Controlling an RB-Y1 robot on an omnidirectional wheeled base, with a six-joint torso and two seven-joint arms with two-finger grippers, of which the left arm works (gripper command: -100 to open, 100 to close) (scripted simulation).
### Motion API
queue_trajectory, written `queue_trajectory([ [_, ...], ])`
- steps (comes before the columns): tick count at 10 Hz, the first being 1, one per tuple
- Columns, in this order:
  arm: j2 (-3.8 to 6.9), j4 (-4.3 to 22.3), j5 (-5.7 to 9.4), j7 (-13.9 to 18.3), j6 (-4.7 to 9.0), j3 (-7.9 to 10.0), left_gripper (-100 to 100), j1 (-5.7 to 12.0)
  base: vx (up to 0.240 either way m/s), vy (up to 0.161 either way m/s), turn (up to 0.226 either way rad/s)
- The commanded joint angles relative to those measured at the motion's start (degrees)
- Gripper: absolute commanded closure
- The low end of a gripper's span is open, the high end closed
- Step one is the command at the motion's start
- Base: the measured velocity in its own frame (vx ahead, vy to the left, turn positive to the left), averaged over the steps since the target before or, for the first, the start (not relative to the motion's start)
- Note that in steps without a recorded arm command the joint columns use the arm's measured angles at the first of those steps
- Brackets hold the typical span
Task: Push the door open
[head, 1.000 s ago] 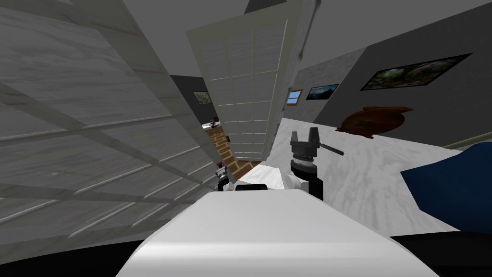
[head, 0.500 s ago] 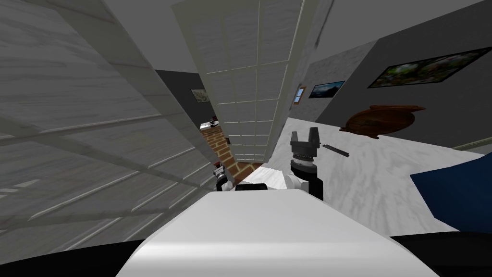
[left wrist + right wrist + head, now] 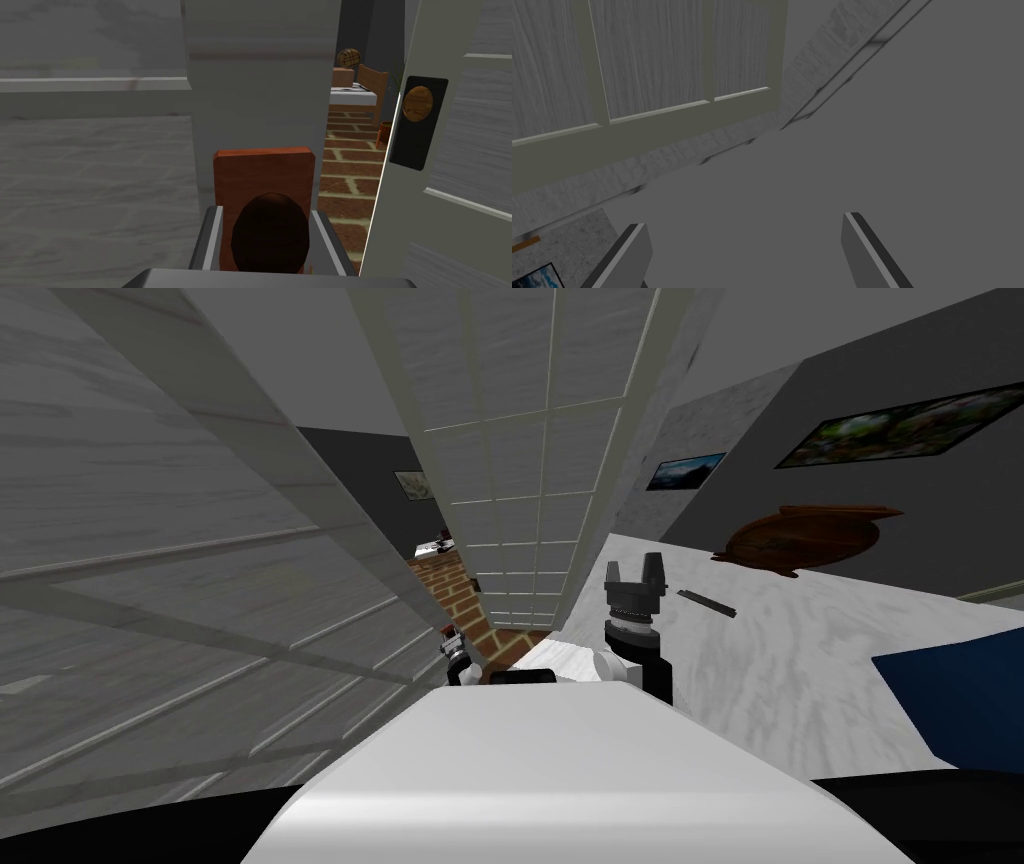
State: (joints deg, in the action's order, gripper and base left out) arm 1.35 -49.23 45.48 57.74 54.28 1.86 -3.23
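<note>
Grey-white wood is filling our left side. The tall panelled door (image 3: 200, 588) with pale bars is standing upright, straight ahead of our left gripper (image 3: 266, 215). That gripper's fingers are sitting narrow and pressing the sides of the dark brown round knob (image 3: 270, 245). The knob is sticking out of a red-brown flat plate (image 3: 263, 170), close to the door's free edge. That edge is running up and down, just beside the knob.

Past the edge a thin gap is showing a red brick floor (image 3: 345, 185), with a wooden bed with a white mattress far back. On the other side of the gap, the second grey-white door leaf (image 3: 450, 175) is swinging away from us. It is carrying a black plate (image 3: 417, 135) with a light wooden knob (image 3: 417, 102).

We are thinking the push has to go forward, away from us and toward the bricks, so the gap grows. The left arm is the near one, since it is already on the knob.

Our right gripper (image 3: 744, 220) is hanging out to the right with its fingers spread wide, holding nothing and touching nothing.

On our right a pale marbled floor (image 3: 790, 658) is spreading out. It is reaching a dark grey wall (image 3: 900, 508) with a long framed picture (image 3: 900, 423), and a brown wooden piece (image 3: 810, 538) is sitting at the wall's foot. A blue shape (image 3: 960, 698) is lying at the floor's right edge.
</note>
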Motion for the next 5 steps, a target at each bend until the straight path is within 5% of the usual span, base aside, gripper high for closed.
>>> queue_trajectory([
  [1,0.88,1.4,0.71,0.1,1.69,1.52,100,0.90,0.108,0.078,0.017],
  [5,0.42,2.2,2.51,-1.0,2.98,4.11,100,1.74,0.130,0.080,0.031],
])
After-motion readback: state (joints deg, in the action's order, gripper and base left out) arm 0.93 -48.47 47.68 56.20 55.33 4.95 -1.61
